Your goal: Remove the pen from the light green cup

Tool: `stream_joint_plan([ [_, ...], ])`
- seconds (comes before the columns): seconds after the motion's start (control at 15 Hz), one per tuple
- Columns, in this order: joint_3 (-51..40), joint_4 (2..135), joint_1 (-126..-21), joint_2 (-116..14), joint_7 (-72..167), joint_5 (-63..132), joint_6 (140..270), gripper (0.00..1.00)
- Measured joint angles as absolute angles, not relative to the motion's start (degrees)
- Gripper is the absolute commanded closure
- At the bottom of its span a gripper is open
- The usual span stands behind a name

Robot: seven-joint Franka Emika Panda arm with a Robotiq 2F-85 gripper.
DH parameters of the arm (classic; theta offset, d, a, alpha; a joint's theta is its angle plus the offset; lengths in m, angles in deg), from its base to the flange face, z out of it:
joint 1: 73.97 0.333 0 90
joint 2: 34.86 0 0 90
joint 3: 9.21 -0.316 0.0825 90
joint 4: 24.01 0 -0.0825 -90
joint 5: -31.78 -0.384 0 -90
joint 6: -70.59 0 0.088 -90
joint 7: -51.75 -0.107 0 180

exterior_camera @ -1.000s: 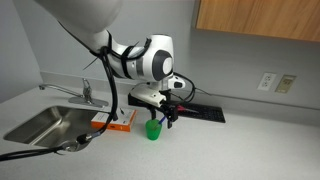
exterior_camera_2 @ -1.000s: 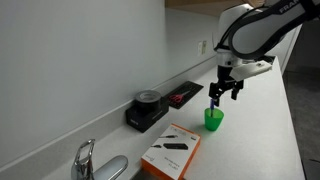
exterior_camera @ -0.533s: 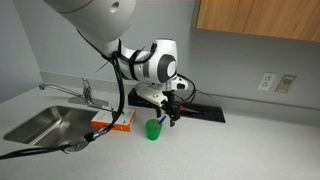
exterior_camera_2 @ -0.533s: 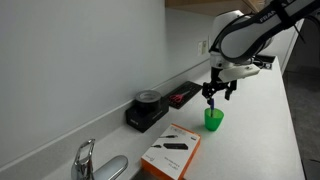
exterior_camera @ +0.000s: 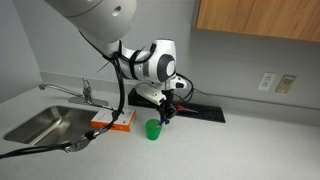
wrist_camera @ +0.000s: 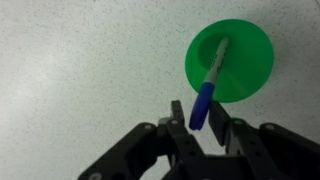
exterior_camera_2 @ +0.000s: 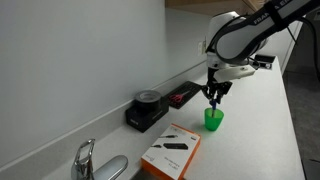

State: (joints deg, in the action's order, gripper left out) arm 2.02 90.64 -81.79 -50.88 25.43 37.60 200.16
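The light green cup [wrist_camera: 232,60] stands upright on the speckled counter, seen in both exterior views [exterior_camera: 153,129] [exterior_camera_2: 213,119]. A pen [wrist_camera: 210,85] with a blue cap leans out of the cup, its white barrel inside and its cap end up. My gripper [wrist_camera: 197,115] hangs directly over the cup [exterior_camera: 167,113] [exterior_camera_2: 213,97], pointing down. In the wrist view the blue cap sits between the two fingers, which have drawn in close against it. The lower end of the pen is hidden in the cup.
A black flat tray [exterior_camera_2: 160,105] lies along the wall behind the cup. An orange and white box [exterior_camera_2: 170,152] lies beside the cup, toward the sink [exterior_camera: 40,122] and faucet [exterior_camera: 88,93]. A wall outlet [exterior_camera: 267,81] is farther along.
The gripper has lowered slightly over the cup, and its fingers have narrowed from wide open to close around the pen's cap. The cup and pen have not moved.
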Motion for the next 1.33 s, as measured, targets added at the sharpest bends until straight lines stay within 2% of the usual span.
stream_joint_plan([
  [0.13,1.9,90.4,-81.7,-50.6,25.4,37.5,200.2,1.00],
  [0.2,1.8,90.4,-81.6,-50.4,25.4,37.5,200.2,0.96],
  [0.4,1.8,90.9,-81.3,-48.3,26.0,37.5,200.2,0.96],
  [1.0,-1.9,102.4,-80.6,-27.8,38.4,35.0,197.3,0.96],
  [1.33,-5.9,105.0,-78.4,-29.5,40.6,33.5,192.8,0.96],
])
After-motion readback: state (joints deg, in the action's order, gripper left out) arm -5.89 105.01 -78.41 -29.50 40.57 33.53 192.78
